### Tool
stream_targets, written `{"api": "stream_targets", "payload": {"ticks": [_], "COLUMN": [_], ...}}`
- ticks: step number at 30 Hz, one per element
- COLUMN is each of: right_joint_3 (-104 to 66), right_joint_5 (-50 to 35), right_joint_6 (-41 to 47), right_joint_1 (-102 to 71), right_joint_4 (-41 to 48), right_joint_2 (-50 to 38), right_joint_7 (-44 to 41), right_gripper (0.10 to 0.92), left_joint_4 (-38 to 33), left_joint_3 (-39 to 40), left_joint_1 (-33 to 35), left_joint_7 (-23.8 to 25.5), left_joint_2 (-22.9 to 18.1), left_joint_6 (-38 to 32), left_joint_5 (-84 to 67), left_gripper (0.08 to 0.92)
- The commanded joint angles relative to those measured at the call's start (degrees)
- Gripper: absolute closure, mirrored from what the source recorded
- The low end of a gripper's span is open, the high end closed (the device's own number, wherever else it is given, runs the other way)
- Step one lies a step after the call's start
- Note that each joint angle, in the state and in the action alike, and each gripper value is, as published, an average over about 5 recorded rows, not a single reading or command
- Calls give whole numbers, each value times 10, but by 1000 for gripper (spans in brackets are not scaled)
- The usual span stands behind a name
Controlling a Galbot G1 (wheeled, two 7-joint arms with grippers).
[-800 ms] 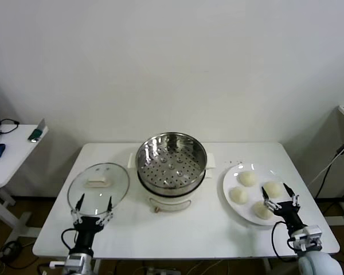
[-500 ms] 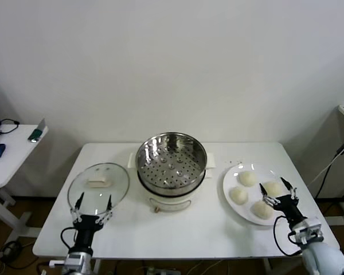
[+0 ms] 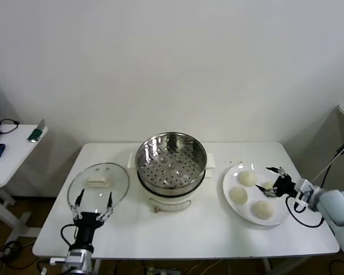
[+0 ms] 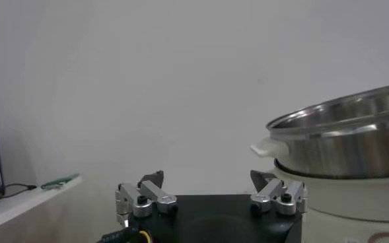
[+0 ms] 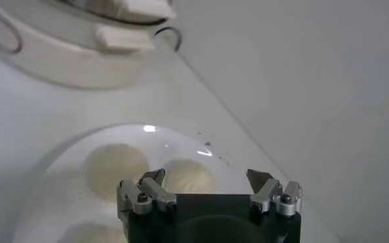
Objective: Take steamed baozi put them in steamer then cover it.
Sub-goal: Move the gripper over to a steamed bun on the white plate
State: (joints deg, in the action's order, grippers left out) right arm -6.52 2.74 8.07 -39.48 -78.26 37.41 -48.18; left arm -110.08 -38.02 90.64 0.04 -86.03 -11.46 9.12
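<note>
Four cream steamed baozi lie on a white plate at the table's right: one at the back, one on the inner side, one in front, and one partly hidden by my right gripper. That gripper reaches in from the right, open, just above this bun. In the right wrist view the gripper is open over the baozi. The steel steamer stands uncovered in the centre. The glass cover lies flat on the left. My left gripper waits open at its front edge.
The white table has bare room in front of the steamer. A small side table with a few items stands off to the left. The wall is close behind. The steamer's side fills the left wrist view's edge beyond the open left gripper.
My right arm has swung from the plate's front edge round to its right side and now reaches in over the rear right baozi. The left arm has not moved.
</note>
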Motion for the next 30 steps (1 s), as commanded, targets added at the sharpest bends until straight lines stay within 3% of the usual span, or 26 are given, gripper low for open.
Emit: {"api": "stream_targets", "payload": {"ticks": [1, 7, 16, 30], "right_joint_3": [393, 536, 575, 537], "right_joint_5": [47, 35, 47, 55], "right_joint_6": [-6, -27, -52, -60], "right_joint_1": [382, 489, 502, 445], "right_joint_4": [163, 270, 398, 450], "right_joint_2": [-35, 45, 146, 198], "right_joint_7": [-159, -187, -192, -179], "right_gripper": [203, 203, 203, 203], "left_joint_4": [0, 3, 11, 23], "left_joint_3": [-2, -4, -11, -24], "left_joint_1": [-1, -4, -12, -25], "left_joint_7": [-6, -8, -11, -24], "left_joint_2": [4, 6, 12, 25], "left_joint_6": [2, 6, 16, 45], "left_joint_5": [-1, -2, -10, -52], "left_gripper": [177, 177, 177, 177]}}
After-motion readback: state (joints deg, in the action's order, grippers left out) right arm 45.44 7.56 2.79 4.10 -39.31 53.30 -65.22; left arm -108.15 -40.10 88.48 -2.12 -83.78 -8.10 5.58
